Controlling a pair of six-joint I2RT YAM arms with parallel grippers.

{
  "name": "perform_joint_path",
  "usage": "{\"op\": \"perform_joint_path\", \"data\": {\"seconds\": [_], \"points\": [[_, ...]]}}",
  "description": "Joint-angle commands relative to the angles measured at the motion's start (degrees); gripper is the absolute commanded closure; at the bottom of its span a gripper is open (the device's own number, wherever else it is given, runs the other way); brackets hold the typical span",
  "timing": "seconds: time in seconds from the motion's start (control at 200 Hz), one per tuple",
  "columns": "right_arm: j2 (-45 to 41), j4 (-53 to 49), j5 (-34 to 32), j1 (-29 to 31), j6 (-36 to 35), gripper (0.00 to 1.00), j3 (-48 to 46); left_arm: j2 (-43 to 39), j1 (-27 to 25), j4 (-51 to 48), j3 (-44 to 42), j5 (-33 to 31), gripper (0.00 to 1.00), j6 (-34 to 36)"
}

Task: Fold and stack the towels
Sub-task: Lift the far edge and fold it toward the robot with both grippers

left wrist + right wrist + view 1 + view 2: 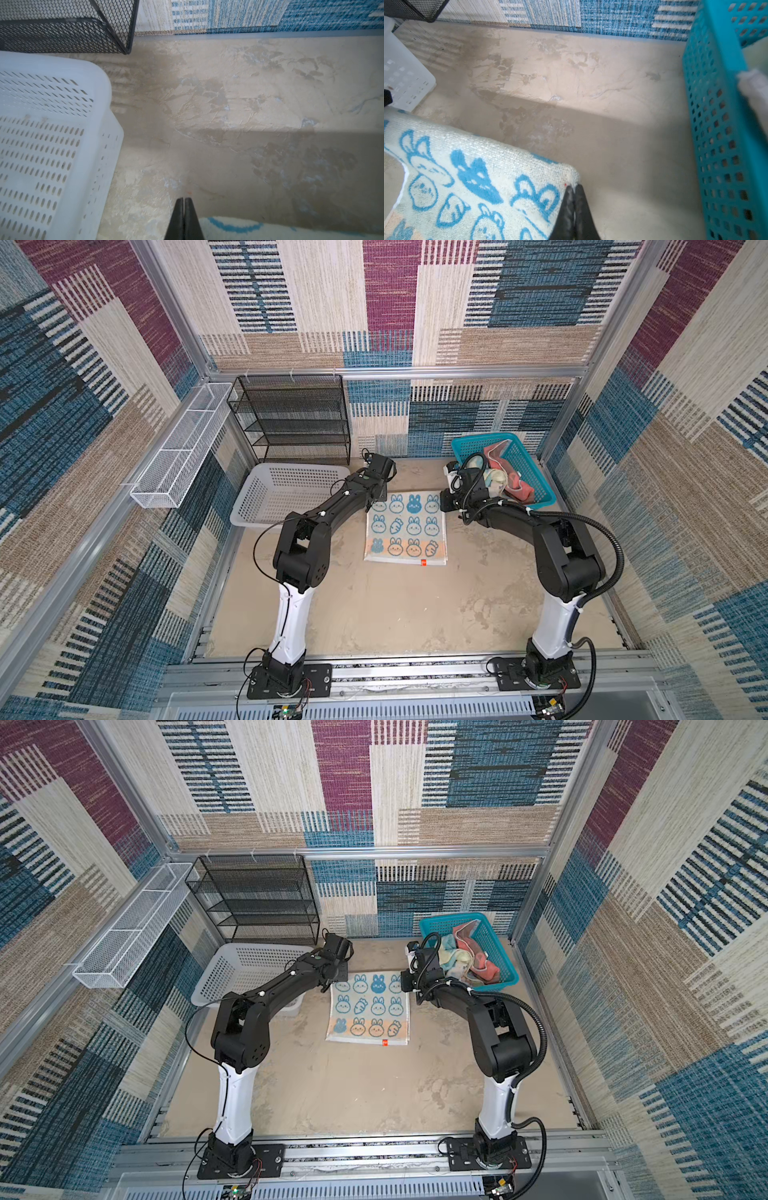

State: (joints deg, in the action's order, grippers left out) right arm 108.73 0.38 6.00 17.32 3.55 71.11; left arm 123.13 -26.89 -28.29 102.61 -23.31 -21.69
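Right side: my right pincer point(573, 188) is closed on the far right corner of the white terry towel with blue rabbit faces point(405, 526); that corner sits raised off the beige worktop point(395, 605)
Left side: my left pincer point(184, 200) is closed at the far left corner; cloth just beside its tips; pinched or not, I cannot tell
Edges: white perforated plastic basket point(286, 493) just left; teal perforated plastic basket point(478, 439) just right
Room: open worktop nearer my bases
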Motion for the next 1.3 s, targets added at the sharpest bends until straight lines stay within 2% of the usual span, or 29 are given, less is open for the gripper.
{"op": "perform_joint_path", "data": {"seconds": [0.0, 0.13, 0.305, 0.761, 1.057, 1.292], "points": [[-1.52, 2.34, 2.22, -0.07, -1.69, 1.0, -1.27, -2.94, 0.17, 4.89, -3.82, -1.46, 1.0, 2.18], [-4.31, 4.49, 4.78, -0.02, -1.78, 1.0, -5.74, -7.22, 0.09, 9.53, -10.79, 1.0, 1.0, 2.12], [-8.76, 6.27, 7.75, -0.01, -1.7, 1.0, -11.68, -11.38, -0.17, 10.19, -16.49, 3.82, 1.0, 2.18], [-18.87, 5.47, 16.37, 0.17, 1.08, 1.0, -23.61, -21.62, -3.81, 7.67, -29.96, 3.64, 1.0, -0.61], [-23.05, 5.98, 19.23, 1.05, 3.99, 1.0, -32.0, -23.03, -6.4, 5.27, -33.55, 1.34, 1.0, -2.65], [-21.01, 7.84, 20.09, 1.82, 5.92, 0.99, -35.03, -19.66, -7.99, 5.97, -35.26, -0.15, 1.0, -5.2]]}}
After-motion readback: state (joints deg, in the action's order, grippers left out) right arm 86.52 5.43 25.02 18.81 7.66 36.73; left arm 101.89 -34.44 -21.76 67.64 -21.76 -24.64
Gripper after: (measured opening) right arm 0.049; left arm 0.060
